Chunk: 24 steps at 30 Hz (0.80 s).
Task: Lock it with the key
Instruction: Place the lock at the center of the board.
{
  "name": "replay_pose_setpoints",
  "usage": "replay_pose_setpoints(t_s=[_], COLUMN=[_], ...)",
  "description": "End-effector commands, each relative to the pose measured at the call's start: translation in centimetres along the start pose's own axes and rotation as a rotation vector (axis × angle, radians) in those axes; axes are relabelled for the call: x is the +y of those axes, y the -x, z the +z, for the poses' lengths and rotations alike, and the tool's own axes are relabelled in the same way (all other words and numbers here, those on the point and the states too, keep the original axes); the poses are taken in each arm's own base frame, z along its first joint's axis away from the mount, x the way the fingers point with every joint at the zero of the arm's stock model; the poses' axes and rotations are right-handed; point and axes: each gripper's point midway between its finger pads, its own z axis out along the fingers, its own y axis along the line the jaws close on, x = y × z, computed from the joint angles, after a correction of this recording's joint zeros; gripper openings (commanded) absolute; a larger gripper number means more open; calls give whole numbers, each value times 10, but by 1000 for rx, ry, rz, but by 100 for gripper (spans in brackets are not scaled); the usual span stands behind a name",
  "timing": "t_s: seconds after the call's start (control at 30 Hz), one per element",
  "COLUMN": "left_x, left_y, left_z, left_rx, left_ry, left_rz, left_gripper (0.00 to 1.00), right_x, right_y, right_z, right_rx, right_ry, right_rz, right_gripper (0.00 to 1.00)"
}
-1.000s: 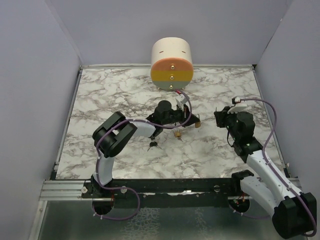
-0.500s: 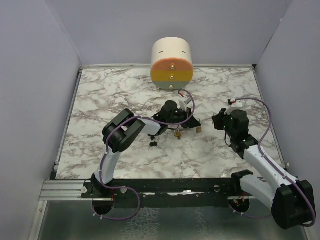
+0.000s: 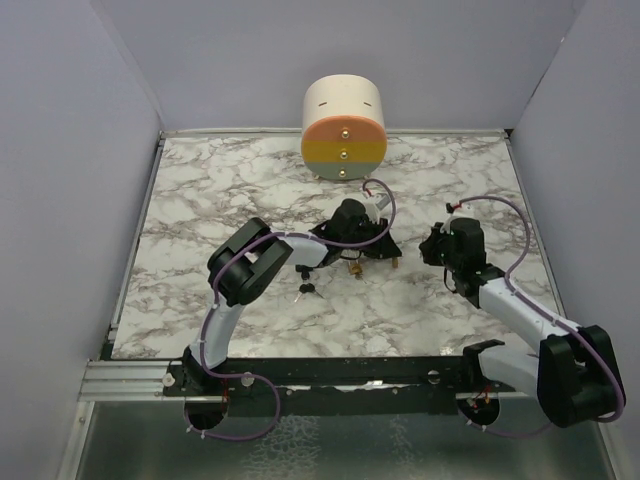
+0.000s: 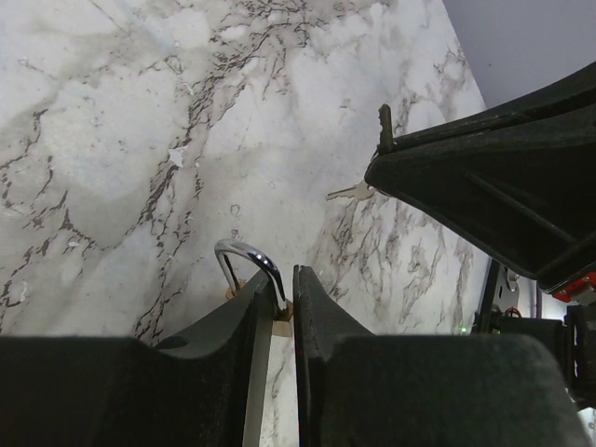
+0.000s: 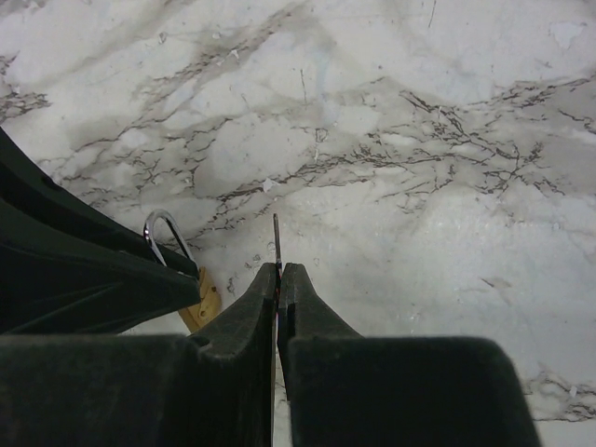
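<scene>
The left gripper [image 4: 284, 279] is clamping one brass padlock with the silver shackle [image 4: 251, 251] at its fingertips. Just beside it, the right gripper [image 5: 277, 272] is pinching one thin metal key [image 5: 276, 238]. One dark-headed key bunch [image 3: 307, 290] is lying loose on the marble table [image 3: 200, 200] (a second brass lump [image 3: 354, 268] is too small to identify).

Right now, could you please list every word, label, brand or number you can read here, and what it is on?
No text can be read in any view.
Padlock in the left gripper: no brand or number shows.
Key in the right gripper: edge-on, no stamp visible.
Striped drum: three studs only, no lettering.
Red patch at the left wrist view's edge: too small to read.
</scene>
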Motion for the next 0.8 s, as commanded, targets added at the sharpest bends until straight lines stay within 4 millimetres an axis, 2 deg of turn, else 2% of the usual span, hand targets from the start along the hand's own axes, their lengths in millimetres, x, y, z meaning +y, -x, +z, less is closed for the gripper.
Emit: replay_pose_setpoints(t_s=[0.0, 0.43, 0.7, 0.77], left_x=[18, 33, 32, 30], left_y=[-6, 1, 6, 7], left_z=[7, 13, 16, 16], left_rx=[3, 10, 5, 3], left_ry=[73, 158, 158, 153], left_rz=[-2, 14, 17, 20], left_gripper=[18, 20, 38, 49], right_x=[4, 6, 2, 2], right_y=[0, -23, -23, -24], right_z=[6, 24, 25, 25], right_rx=[26, 133, 129, 133], right_ry=[4, 14, -10, -11], right_rz=[21, 34, 37, 36], right_gripper=[1, 1, 1, 1])
